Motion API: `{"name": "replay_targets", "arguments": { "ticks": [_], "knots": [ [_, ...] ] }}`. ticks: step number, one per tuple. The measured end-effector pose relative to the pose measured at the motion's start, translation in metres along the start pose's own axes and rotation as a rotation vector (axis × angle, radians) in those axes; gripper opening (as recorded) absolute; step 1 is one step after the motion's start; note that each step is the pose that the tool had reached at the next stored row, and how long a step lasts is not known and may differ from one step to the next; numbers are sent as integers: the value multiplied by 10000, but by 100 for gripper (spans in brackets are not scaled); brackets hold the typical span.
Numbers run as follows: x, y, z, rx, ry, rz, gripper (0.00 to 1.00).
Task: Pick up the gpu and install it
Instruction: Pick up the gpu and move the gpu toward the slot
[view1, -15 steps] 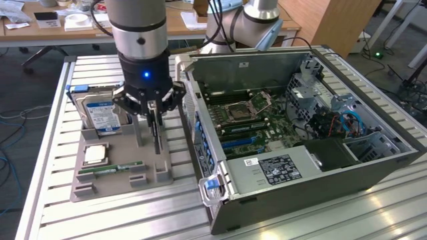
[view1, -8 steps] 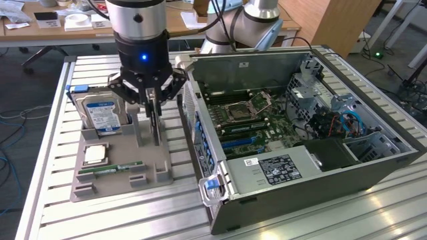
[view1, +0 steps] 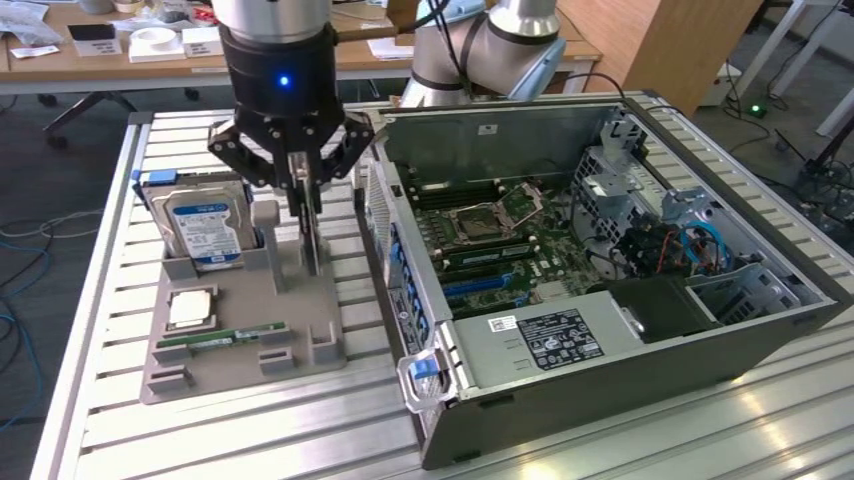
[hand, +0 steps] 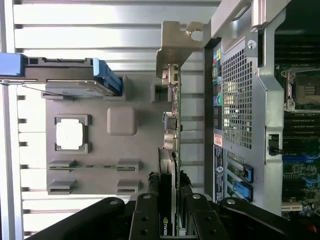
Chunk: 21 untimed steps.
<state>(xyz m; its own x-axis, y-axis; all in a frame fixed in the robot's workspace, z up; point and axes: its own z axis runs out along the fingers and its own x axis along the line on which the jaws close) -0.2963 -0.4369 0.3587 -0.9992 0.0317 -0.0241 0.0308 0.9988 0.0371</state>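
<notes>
The gpu (view1: 310, 235) stands on edge, upright, over the grey holder tray (view1: 227, 365), beside the tray's post. In the wrist view the gpu (hand: 172, 125) is seen edge-on, its silver bracket at the far end. My gripper (view1: 304, 188) comes straight down on its top edge. The gripper (hand: 168, 187) has one finger on each face of the card and is shut on it. Whether the card's lower edge still rests in the tray cannot be told. The open computer case (view1: 587, 260) lies on the exterior view's right, motherboard (view1: 501, 240) exposed.
On the tray stand a silver hard drive (view1: 207, 230) with a blue-white label, a processor chip (view1: 191, 310) and a narrow memory stick (view1: 220, 340). The case's perforated rear wall (hand: 240, 100) is close beside the card. Everything sits on a ribbed aluminium table (view1: 267, 440).
</notes>
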Motion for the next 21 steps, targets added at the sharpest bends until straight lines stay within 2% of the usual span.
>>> {"name": "replay_targets", "arguments": {
  "ticks": [10, 13, 21],
  "knots": [
    [-11, 17, -456, 0, 0, 0, 26],
    [-14, 21, -567, 3, 0, -1, 26],
    [-15, 22, -592, 4, 0, -1, 26]
  ]
}}
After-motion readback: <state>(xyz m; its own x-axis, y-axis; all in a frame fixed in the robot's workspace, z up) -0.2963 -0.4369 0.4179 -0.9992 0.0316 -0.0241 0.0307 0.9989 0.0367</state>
